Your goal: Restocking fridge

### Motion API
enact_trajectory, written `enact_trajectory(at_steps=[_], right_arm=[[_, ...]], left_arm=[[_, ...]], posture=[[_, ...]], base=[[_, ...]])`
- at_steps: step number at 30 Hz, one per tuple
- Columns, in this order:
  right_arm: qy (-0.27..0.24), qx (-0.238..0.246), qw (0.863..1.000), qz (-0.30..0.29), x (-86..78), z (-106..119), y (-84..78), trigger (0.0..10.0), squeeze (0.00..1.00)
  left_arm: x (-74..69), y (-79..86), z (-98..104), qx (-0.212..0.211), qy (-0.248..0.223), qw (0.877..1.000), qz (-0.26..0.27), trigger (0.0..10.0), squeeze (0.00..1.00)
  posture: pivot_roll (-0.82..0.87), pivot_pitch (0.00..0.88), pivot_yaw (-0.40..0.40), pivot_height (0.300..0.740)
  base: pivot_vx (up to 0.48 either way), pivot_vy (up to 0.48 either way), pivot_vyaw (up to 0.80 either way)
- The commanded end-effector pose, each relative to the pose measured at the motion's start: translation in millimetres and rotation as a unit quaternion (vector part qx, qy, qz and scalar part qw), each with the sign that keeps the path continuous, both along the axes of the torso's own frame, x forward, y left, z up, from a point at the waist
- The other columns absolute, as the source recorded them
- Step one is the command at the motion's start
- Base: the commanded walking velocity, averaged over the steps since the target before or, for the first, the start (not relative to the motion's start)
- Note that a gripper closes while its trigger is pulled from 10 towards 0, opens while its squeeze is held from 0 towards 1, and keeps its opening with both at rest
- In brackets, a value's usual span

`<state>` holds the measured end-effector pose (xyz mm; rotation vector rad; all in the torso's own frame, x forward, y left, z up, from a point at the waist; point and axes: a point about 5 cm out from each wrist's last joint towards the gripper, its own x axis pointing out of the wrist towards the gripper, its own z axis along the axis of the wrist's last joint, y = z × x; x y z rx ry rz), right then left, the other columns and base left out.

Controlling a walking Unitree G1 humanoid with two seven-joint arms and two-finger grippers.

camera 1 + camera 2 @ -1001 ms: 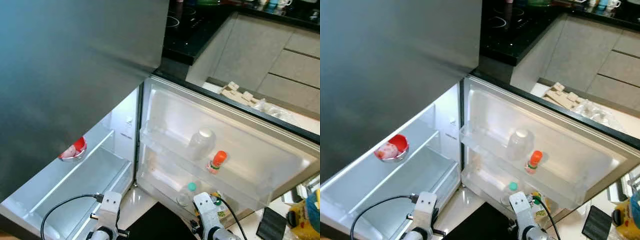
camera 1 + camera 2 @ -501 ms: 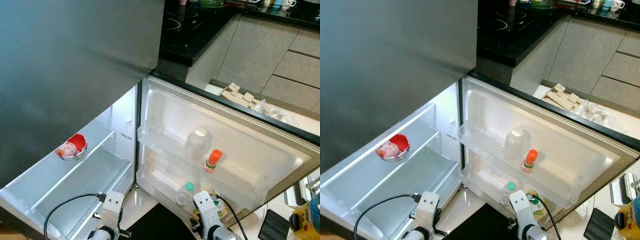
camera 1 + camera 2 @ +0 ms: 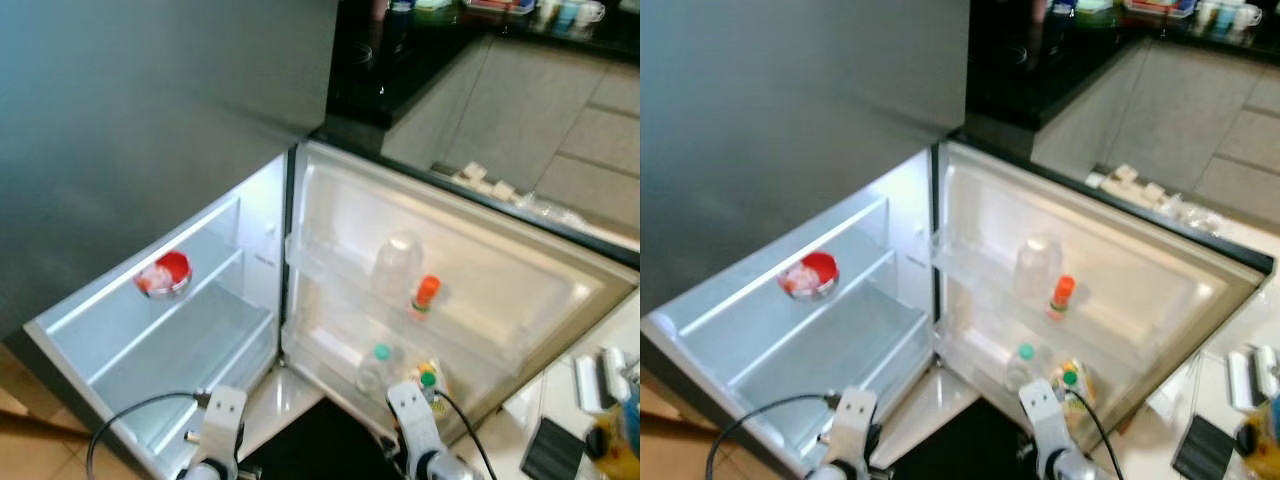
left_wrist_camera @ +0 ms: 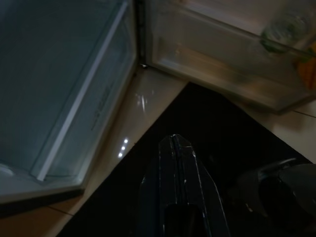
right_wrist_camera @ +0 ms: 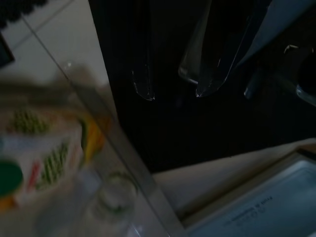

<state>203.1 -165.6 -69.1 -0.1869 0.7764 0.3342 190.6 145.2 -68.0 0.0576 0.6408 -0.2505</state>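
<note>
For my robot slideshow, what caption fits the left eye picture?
Open fridge door with an orange-capped bottle on its shelf; a red bowl sits inside.

We are looking into the open fridge (image 3: 250, 250): a red bowl (image 3: 166, 274) is sitting on its upper shelf (image 3: 200, 285). The door racks (image 3: 340, 275) are carrying a clear jar (image 3: 395, 265), an orange-capped bottle (image 3: 424, 296), a green-capped bottle (image 3: 376, 368) and a carton (image 3: 430, 380).

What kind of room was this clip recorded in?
Most likely a home kitchen. An open fridge has a red bowl on a shelf and bottles in its door, such as the orange-capped bottle. Behind it run a black countertop and grey cabinet drawers.
</note>
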Motion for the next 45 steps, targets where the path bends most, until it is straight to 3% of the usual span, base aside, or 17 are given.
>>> enact_trajectory(at_steps=[1, 21, 36, 45], right_arm=[[0.002, 0.001, 1.000, -0.002, -1.8, -0.9, -0.7, 10.0, 0.00], [0.007, 0.001, 1.000, -0.001, -1.6, -1.2, -0.6, 10.0, 0.00], [0.009, 0.000, 1.000, -0.004, -1.8, -1.6, -0.7, 10.0, 0.00], [0.011, -0.002, 1.000, -0.007, -2.7, -2.2, -1.6, 10.0, 0.00]], left_arm=[[-5.1, -2.0, -3.1, -0.001, 0.009, 1.000, -0.002, 10.0, 0.00], [-4.1, -2.6, -3.1, -0.003, 0.011, 1.000, -0.004, 10.0, 0.00], [-2.9, -2.8, -2.4, -0.002, 0.009, 1.000, -0.009, 10.0, 0.00], [-2.0, -3.5, -2.3, 0.003, 0.010, 1.000, -0.015, 10.0, 0.00]], posture=[[-0.11, 0.059, -0.065, 0.736], [-0.11, 0.061, -0.067, 0.736], [-0.11, 0.063, -0.062, 0.736], [-0.12, 0.065, -0.061, 0.736]], base=[[-0.277, 0.000, 0.00], [0.000, 0.000, 0.00], [-0.308, 0.000, 0.00], [0.000, 0.000, 0.00]])
